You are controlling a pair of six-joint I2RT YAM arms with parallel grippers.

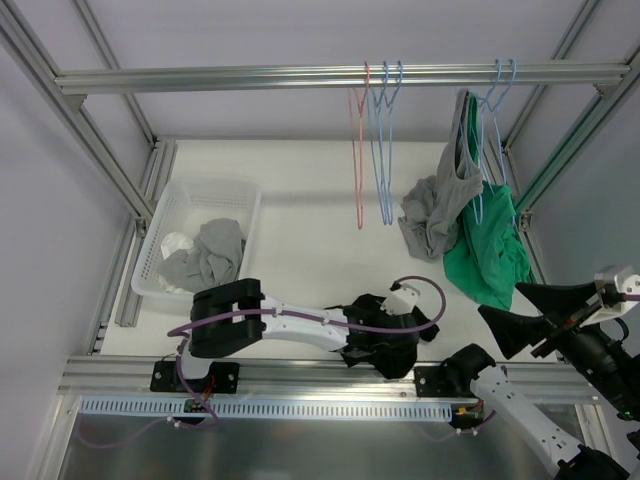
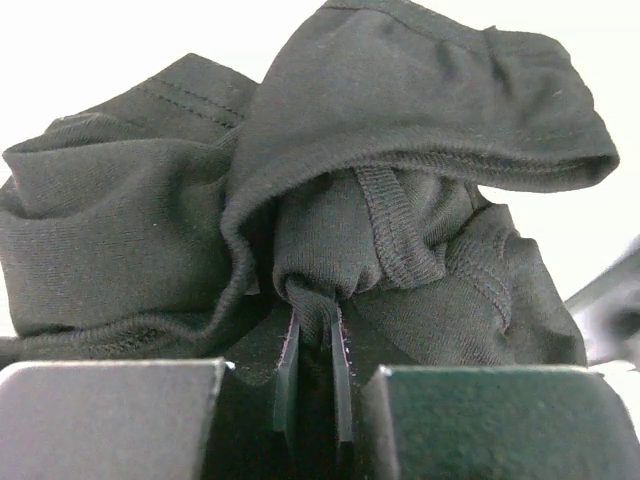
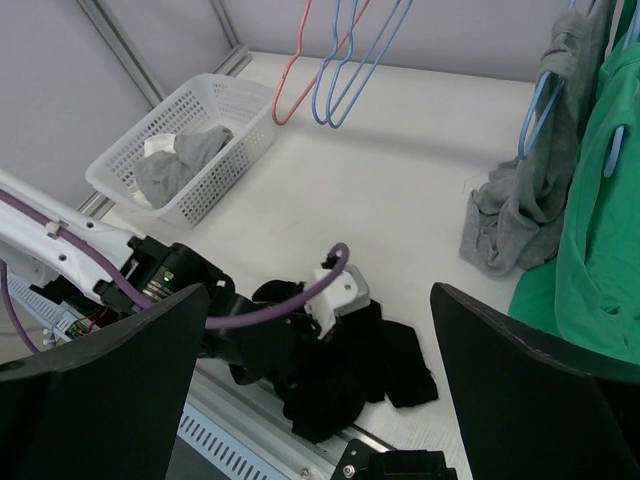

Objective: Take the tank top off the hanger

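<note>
A crumpled black garment (image 1: 392, 352) (image 3: 345, 375) lies on the white table near the front edge. My left gripper (image 2: 313, 322) is shut on a fold of that black cloth (image 2: 400, 200), pinched between the two pads. A grey tank top (image 1: 440, 205) hangs half off a blue hanger (image 1: 497, 100) at the right end of the rail, its lower part slumped on the table. A green top (image 1: 490, 250) hangs beside it. My right gripper (image 1: 535, 315) is open and holds nothing, raised at the right, in front of the green top.
A white basket (image 1: 170, 215) at the left holds grey and white clothes. One pink hanger (image 1: 358, 150) and two blue ones (image 1: 383, 150) hang bare from the metal rail (image 1: 250, 78). Aluminium frame posts stand on both sides.
</note>
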